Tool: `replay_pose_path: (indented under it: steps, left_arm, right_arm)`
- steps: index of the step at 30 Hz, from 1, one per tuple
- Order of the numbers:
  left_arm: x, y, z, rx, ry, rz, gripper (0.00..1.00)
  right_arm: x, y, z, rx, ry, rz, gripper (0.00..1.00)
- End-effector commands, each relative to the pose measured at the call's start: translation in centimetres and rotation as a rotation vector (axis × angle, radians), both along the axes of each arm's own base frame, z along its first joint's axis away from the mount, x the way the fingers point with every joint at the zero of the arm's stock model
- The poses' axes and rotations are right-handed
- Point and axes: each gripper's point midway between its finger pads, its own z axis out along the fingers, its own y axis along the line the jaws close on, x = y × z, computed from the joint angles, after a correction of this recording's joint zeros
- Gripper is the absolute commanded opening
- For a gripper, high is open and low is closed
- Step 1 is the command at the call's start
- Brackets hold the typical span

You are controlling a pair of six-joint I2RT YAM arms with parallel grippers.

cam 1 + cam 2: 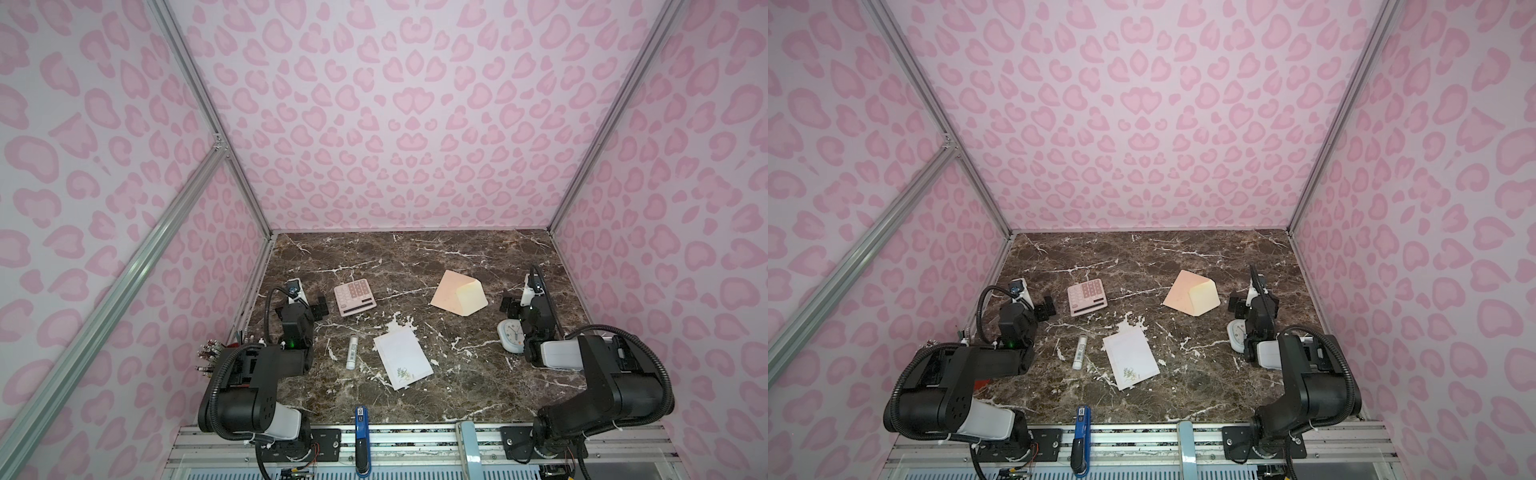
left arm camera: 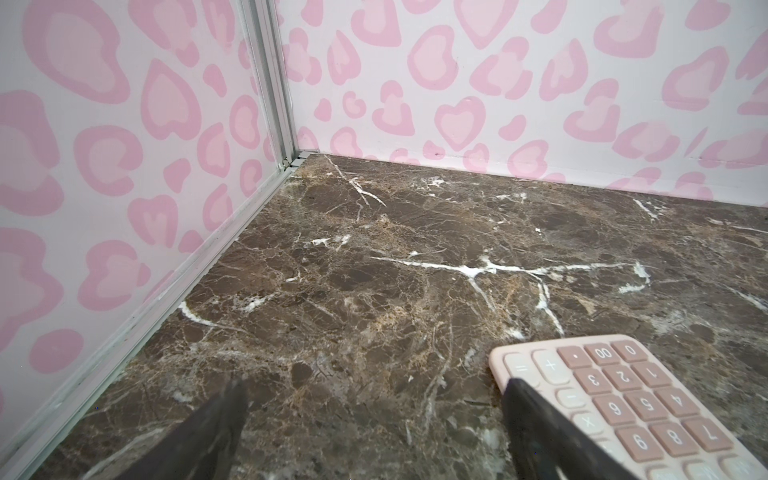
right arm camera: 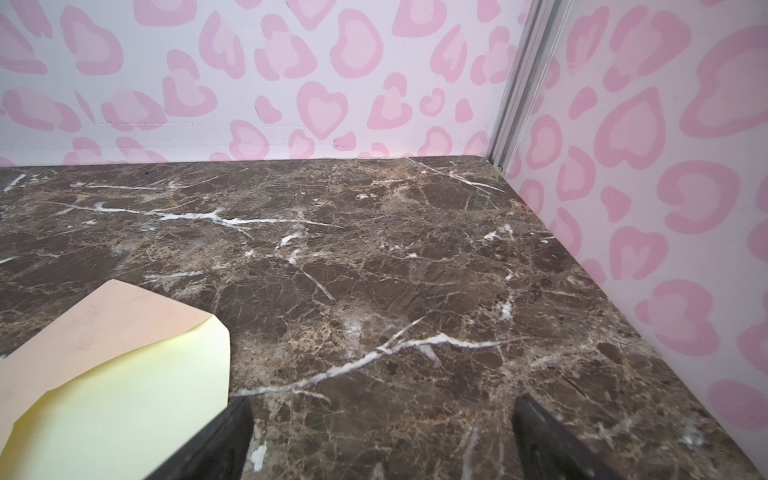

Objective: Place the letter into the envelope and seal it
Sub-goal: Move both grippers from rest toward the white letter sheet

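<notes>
Nearest, top views: blue-and-black stapler-shaped tool [image 1: 361, 428] on the metal rail at bottom centre; it plays no part in the task.
Letter [image 1: 402, 359] [image 1: 1130, 358], top views: thin white rectangular paper sheet with a green floral print, flat on the brown marble tabletop [image 1: 415, 257] at lower centre. Its long axis runs from upper left to lower right, with the print at the lower end.
Envelope [image 1: 459, 296] [image 1: 1192, 297], top views: flat peach paper envelope with a cream trapezoid flap, right of centre and well apart from the letter. The flap is open and points right.
Left gripper [image 1: 319, 308], top views: mid left, jaws spread and empty, beside the pink calculator [image 1: 354, 297]; the letter lies to its lower right.
Right gripper [image 1: 508, 305], top views: mid right, jaws spread and empty, just beside the flap.
Left wrist view: the left gripper [image 2: 376, 390] has its fingers wide apart over bare marble. The calculator [image 2: 648, 407] is at lower right; no letter in sight.
Right wrist view: the right gripper [image 3: 384, 403] is parted with nothing between. The envelope [image 3: 124, 374] is at lower left, its flap curling upward.
Judgement: the left arm looks nearer the letter, the right arm nearer the envelope.
</notes>
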Motion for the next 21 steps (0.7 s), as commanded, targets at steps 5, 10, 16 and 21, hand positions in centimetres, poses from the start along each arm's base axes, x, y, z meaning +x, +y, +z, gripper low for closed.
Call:
replay_pose_path:
  steps: [5,10,16,21]
  left_arm:
    - [0.2,-0.1,0.8,0.010,-0.032,-0.010,0.98]
    - [0.2,0.0,0.9,0.007,-0.034,-0.011,0.98]
    - [0.3,-0.1,0.8,-0.002,-0.031,-0.023,0.98]
    - [0.5,-0.4,1.0,0.004,-0.030,-0.041,0.98]
  right_arm:
    - [0.1,0.0,0.2,-0.002,-0.009,-0.001,1.00]
    - [0.1,0.0,0.4,-0.002,-0.014,-0.002,1.00]
    - [0.2,0.0,0.2,0.000,-0.006,-0.005,1.00]
    - [0.3,0.1,1.4,-0.006,-0.049,0.000,1.00]
